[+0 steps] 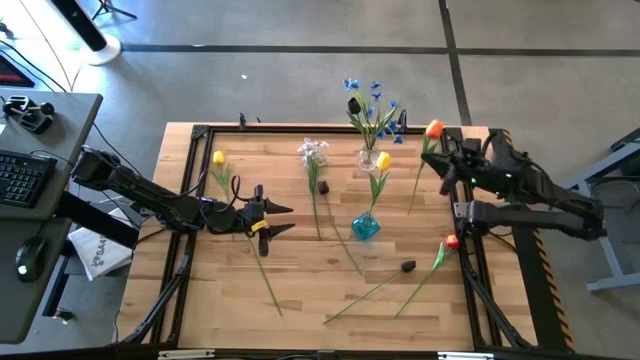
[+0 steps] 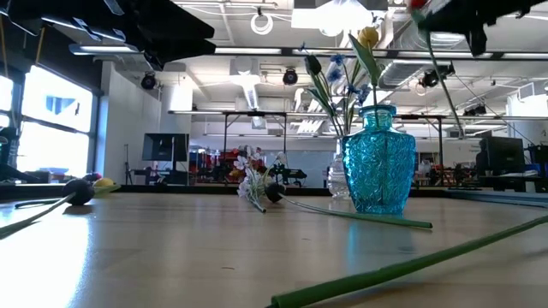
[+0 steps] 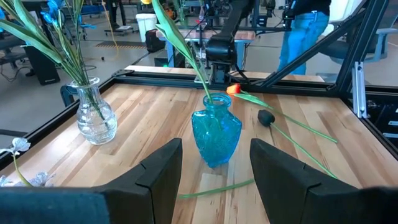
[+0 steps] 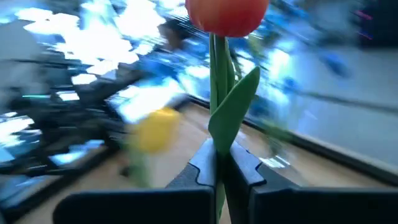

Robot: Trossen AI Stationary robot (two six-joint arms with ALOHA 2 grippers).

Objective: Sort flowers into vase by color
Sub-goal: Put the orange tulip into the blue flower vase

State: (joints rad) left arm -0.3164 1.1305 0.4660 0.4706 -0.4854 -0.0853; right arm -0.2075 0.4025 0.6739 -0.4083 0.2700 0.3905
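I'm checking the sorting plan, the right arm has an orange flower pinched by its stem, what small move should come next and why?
Probably carry it toward the vases. The right gripper is shut on the orange flower, held above the table's far right. The blue vase holds a yellow flower, so which vase suits it is unclear.

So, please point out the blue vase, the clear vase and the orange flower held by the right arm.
blue vase (image 3: pixel 216 138): left wrist view, on its glass belly.
clear vase (image 3: pixel 96 118): left wrist view, on its round body.
orange flower (image 4: pixel 227 15): right wrist view, on its head.
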